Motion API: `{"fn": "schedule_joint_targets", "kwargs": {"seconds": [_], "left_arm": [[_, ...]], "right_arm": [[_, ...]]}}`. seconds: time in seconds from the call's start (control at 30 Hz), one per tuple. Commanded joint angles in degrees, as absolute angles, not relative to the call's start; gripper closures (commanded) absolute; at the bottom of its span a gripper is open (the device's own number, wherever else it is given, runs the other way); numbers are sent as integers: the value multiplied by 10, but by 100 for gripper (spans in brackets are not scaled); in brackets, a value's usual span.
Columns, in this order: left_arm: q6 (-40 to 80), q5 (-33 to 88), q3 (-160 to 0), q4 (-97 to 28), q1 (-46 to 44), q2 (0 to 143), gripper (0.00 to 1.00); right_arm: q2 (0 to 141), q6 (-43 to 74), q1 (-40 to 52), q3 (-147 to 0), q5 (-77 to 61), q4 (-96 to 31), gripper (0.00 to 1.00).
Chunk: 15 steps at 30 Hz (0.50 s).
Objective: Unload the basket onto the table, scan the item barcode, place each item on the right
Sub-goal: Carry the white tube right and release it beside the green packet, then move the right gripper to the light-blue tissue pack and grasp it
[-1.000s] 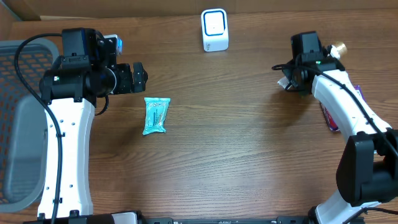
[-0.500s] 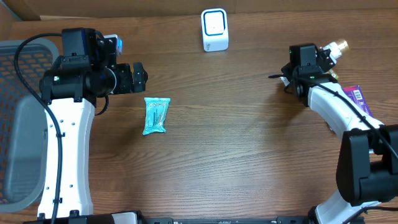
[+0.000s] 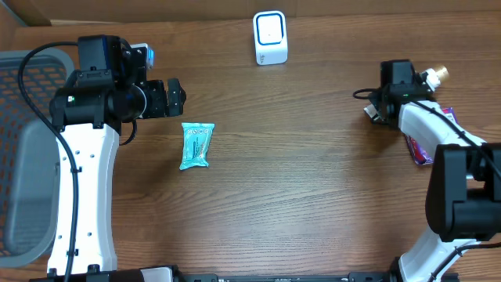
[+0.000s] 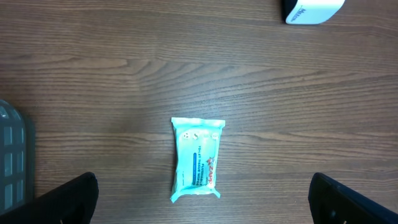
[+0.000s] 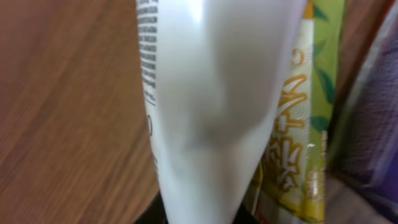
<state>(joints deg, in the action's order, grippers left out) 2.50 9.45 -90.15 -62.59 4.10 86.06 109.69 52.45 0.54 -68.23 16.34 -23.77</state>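
A teal wipes packet (image 3: pixel 196 145) lies flat on the wooden table, left of centre. My left gripper (image 3: pixel 174 95) hovers high above and left of it, open and holding nothing. In the left wrist view the packet (image 4: pixel 197 162) sits between and ahead of the wide-apart fingers of the left gripper (image 4: pixel 202 208). The white scanner (image 3: pixel 270 37) stands at the back centre and shows in the corner of the left wrist view (image 4: pixel 309 9). At the far right, my right gripper (image 3: pixel 411 84) is shut on a white tube (image 5: pixel 211 93) whose gold cap (image 3: pixel 437 74) sticks out.
A grey basket (image 3: pixel 23 157) stands at the left edge of the table. Beside the right arm lie a purple packet (image 3: pixel 423 145) and, close behind the tube, a yellow-green packet (image 5: pixel 311 112). A cardboard wall runs along the back.
My right arm has swung right and down toward the packets at the table's right edge, carrying the white tube. The left arm and the teal packet have not moved.
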Motion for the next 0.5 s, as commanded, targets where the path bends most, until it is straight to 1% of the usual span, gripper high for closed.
{"fn": "schedule_joint_targets", "kwargs": {"seconds": [0.0, 0.03, 0.07, 0.13, 0.17, 0.27, 0.37, 0.47], "left_arm": [[11, 99, -912, -626, 37, 863, 0], [11, 99, -912, -626, 37, 863, 0], [11, 99, -912, -626, 37, 863, 1], [11, 99, -912, -626, 37, 863, 1], [11, 99, -912, -626, 37, 863, 0], [11, 99, -912, -626, 37, 863, 0], [10, 99, -912, -626, 37, 863, 0], [11, 99, -912, -626, 37, 863, 1]], "right_arm": [[1076, 521, -34, -680, 140, -277, 89], [1066, 520, -42, -680, 125, -286, 88], [1058, 520, -46, -680, 114, -290, 82], [1031, 475, -53, -682, 72, -289, 55], [1023, 464, -53, -685, 67, -290, 43], [981, 457, -51, -698, 65, -314, 1], [937, 439, -45, -714, 63, -338, 0], [895, 366, -30, -727, 10, -343, 0]]}}
